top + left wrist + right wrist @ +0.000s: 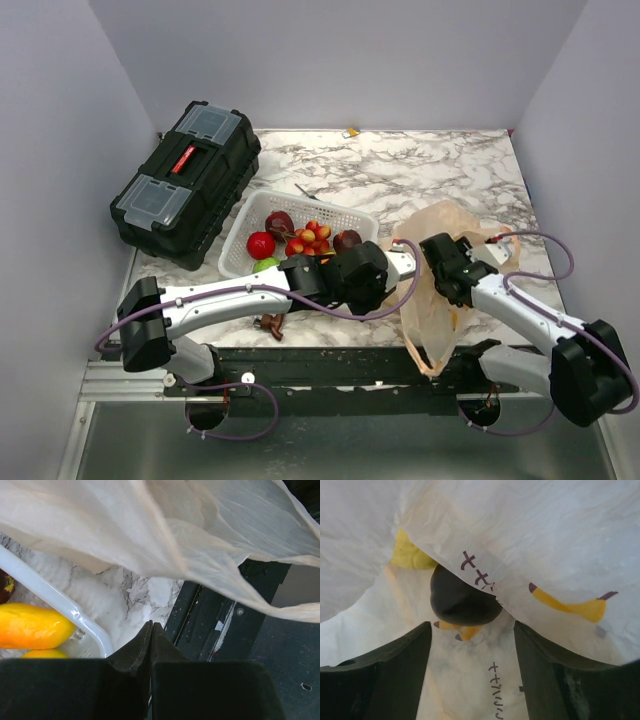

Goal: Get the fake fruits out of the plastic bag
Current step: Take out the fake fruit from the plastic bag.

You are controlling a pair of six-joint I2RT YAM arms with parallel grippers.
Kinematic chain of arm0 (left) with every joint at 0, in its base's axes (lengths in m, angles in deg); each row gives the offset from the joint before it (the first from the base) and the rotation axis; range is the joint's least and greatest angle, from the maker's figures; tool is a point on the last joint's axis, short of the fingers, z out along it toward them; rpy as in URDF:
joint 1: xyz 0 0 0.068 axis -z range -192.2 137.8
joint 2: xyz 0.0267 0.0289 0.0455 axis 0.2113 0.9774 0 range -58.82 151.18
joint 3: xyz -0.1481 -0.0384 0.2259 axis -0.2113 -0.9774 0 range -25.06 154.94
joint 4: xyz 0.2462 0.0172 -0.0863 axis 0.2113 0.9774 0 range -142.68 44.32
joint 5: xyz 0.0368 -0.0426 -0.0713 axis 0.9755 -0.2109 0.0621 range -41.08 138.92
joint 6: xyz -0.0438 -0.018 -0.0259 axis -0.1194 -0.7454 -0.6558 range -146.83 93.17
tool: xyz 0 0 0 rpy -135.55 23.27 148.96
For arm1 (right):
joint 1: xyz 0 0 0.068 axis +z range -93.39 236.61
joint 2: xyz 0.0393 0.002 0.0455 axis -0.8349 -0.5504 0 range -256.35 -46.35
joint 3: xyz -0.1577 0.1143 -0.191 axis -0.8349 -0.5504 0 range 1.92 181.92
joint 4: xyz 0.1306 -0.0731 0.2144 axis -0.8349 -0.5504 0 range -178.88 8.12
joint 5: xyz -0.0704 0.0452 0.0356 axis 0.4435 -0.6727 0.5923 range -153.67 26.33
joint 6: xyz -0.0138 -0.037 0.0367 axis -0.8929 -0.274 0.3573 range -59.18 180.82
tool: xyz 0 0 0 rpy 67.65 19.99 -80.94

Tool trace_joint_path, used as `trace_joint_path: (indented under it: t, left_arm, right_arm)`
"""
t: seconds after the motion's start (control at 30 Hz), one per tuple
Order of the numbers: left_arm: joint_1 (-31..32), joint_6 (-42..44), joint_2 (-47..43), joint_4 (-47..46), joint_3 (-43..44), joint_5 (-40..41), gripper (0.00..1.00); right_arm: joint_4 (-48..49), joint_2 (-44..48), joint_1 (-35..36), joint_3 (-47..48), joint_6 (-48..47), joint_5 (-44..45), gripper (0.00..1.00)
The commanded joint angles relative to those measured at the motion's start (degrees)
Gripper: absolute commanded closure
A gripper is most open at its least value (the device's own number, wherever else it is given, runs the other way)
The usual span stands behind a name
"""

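Top external view: shows the plastic bag (pixel 432 310) crumpled at the near edge of the table (pixel 430 170), between the two arms and right of the white basket (pixel 340 213). Shows several fake fruits (pixel 300 238) lying in that basket, red, green and dark, with cherries. Puts the right gripper (pixel 440 258) against the bag's upper part from the right, and the left gripper (pixel 407 262) touching or just beside its left flank; cannot tell which from above. Shows the left arm stretched low and nearly level across the near edge, the right arm bent at the elbow with its wrist turned in toward the bag.

Left wrist view: finds the fingers (pixel 132 655) pressed together, tips bare, no film visible between them. Has the bag (pixel 200 530) hanging ahead and above, apart from the tips. Catches the basket rim (pixel 60 605) and a yellow-orange fruit (pixel 30 626) off to the left.

Right wrist view: finds the fingers (pixel 385 665) well apart with nothing between them. Looks into the bag (pixel 560 530). Sets a dark fruit (pixel 462 605) straight ahead, centred on the gap, its longer side lying across from finger to finger, its top tucked under a printed fold. Places a yellow fruit (pixel 410 556) farther in, up and left. Makes the right arm the nearer one, by this reading. Probably calls for a straight advance and a closing on the dark fruit. Risks pinching the fold along with it.
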Motion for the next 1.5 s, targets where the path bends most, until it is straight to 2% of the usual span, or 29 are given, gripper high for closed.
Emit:
trace_joint_path:
  t: [0.0,0.03,0.07,0.1,0.13,0.2,0.27,0.3,0.33,0.37,0.47,0.6,0.67,0.83,0.97,1.17,1.3,1.4,1.47]
  left_arm:
    - [0.7,-0.3,0.3,0.5,2.3,-2.9,1.0]
    - [0.7,-0.3,0.0,0.4,2.3,-3.6,0.91]
    - [0.7,-0.3,-0.4,0.1,2.3,-4.1,0.81]
    - [0.7,-0.2,-0.8,-0.1,2.1,-4.7,0.68]
    - [0.7,-0.2,-1.1,-0.3,2.0,-5.0,0.59]
    - [0.7,-0.1,-2.0,-1.4,1.4,-5.4,0.45]
    - [0.7,-0.2,-2.7,-2.6,0.7,-5.6,0.29]
    - [0.6,-0.3,-2.8,-2.9,0.5,-5.7,0.21]
    - [0.7,-0.4,-2.6,-3.2,0.4,-6.1,0.07]
    - [0.7,-0.7,-2.3,-3.3,0.5,-6.5,0.01]
    - [0.7,-2.2,-0.3,-3.8,1.2,-8.8,0.01]
    - [0.7,-5.0,2.8,-3.9,3.1,-11.3,0.01]
    - [0.7,-5.6,3.8,-4.3,3.7,-12.0,0.01]
    - [0.6,-10.0,4.9,-3.3,5.6,-13.8,0.01]
    - [0.6,-15.1,-0.1,-7.5,2.5,-17.8,0.01]
    - [0.6,-23.1,-6.6,-10.7,0.5,-11.0,0.01]
    - [0.6,-26.6,-1.5,-7.2,5.3,-6.1,0.01]
    - [0.6,-26.7,5.0,-3.1,10.2,-5.5,0.01]
    - [0.6,-26.0,8.1,-2.4,11.6,-5.9,0.05]
  right_arm:
    - [-1.6,5.2,-0.2,-3.2,3.2,4.0,0.22]
    - [1.5,6.6,-0.2,-3.9,-1.3,3.3,0.12]
    - [7.7,8.0,-0.2,-5.0,-7.8,0.8,0.09]
    - [13.2,9.5,-0.2,-5.3,-15.6,-3.5,0.09]
    - [15.9,10.7,-0.2,-5.3,-19.2,-7.7,0.09]
    - [23.6,12.2,-0.2,-6.2,-26.5,-17.9,0.1]
    - [27.4,12.1,-0.2,-5.8,-29.4,-26.9,0.1]
    - [27.8,11.9,-0.2,-5.5,-29.0,-28.8,0.1]
    - [27.7,11.9,-0.2,-5.6,-27.9,-28.9,0.1]
    - [27.3,12.1,-0.2,-5.9,-26.8,-28.1,0.1]
    - [25.0,12.7,-0.2,-6.6,-25.2,-22.6,0.11]
    - [15.1,11.0,-0.2,-4.6,-19.1,-7.7,0.13]
    - [12.9,9.9,-0.2,-3.8,-18.0,-4.9,0.15]
    - [12.1,8.5,-0.2,-2.4,-20.0,-5.5,0.15]
    - [13.9,8.9,-0.2,-2.1,-23.9,-8.4,0.15]
    - [13.9,10.8,-0.2,-2.4,-25.2,-7.2,0.14]
    - [12.0,10.3,-0.2,-1.9,-23.2,-5.1,0.13]
    - [11.2,8.2,-0.2,-0.6,-22.5,-4.2,0.13]
    - [11.1,6.6,-0.2,0.2,-22.5,-4.0,0.13]
